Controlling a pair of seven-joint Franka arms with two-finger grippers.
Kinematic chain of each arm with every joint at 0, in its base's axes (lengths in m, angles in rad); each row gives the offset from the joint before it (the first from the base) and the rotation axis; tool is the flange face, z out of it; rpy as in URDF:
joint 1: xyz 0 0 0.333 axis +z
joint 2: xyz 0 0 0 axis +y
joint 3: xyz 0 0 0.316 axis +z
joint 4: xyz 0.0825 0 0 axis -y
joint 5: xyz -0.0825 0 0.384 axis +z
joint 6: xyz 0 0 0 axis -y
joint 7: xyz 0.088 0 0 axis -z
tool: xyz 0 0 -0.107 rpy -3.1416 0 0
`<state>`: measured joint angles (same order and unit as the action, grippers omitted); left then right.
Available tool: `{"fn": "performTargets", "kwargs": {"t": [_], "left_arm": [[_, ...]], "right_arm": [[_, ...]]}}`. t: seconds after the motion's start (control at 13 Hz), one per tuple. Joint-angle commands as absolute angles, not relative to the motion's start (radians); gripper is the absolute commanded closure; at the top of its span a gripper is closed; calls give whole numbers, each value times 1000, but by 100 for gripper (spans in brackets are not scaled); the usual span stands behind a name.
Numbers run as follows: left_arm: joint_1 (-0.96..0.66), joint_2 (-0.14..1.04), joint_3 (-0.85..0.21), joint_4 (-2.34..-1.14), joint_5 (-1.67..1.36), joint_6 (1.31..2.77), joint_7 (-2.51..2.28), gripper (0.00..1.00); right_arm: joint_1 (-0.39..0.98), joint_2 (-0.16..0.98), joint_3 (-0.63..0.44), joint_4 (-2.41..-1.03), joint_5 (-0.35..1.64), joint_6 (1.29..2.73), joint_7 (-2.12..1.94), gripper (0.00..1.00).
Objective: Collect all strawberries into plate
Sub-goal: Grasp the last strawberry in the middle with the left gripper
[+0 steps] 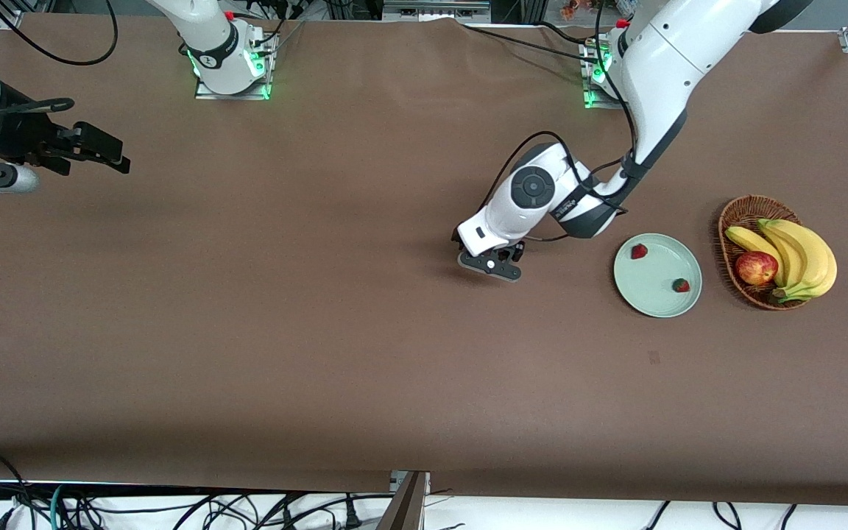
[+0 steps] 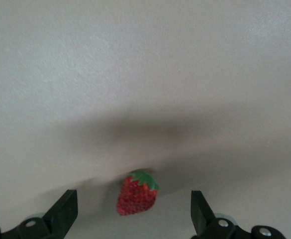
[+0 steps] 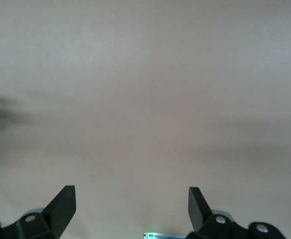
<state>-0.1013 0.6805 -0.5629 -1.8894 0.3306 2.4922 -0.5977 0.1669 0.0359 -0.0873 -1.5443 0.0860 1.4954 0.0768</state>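
Observation:
The pale green plate (image 1: 652, 300) lies on the brown table toward the left arm's end, with two strawberries on it, one (image 1: 639, 251) near the rim farther from the front camera and one (image 1: 681, 285) nearer. A third strawberry (image 2: 137, 193) lies on the table between the spread fingers of my left gripper (image 2: 133, 200); nothing touches it. In the front view that gripper (image 1: 492, 265) is low over the table beside the plate and hides this berry. My right gripper (image 1: 116, 156) waits open and empty over the right arm's end of the table, as the right wrist view (image 3: 131, 196) shows.
A brown wicker basket (image 1: 742, 212) stands beside the plate, closer to the table's end, holding a red apple (image 1: 756, 267) and bananas (image 1: 803, 254). Cables hang below the table edge nearest the front camera.

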Motion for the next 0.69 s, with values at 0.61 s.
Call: {"fn": "performTargets", "kwargs": {"t": [0.61], "left_arm": [[-175,687,-502,-1887,534,2502,-762,29]], "right_arm": [[184,46,-63,-1500,-6,1509,68,0]]}}
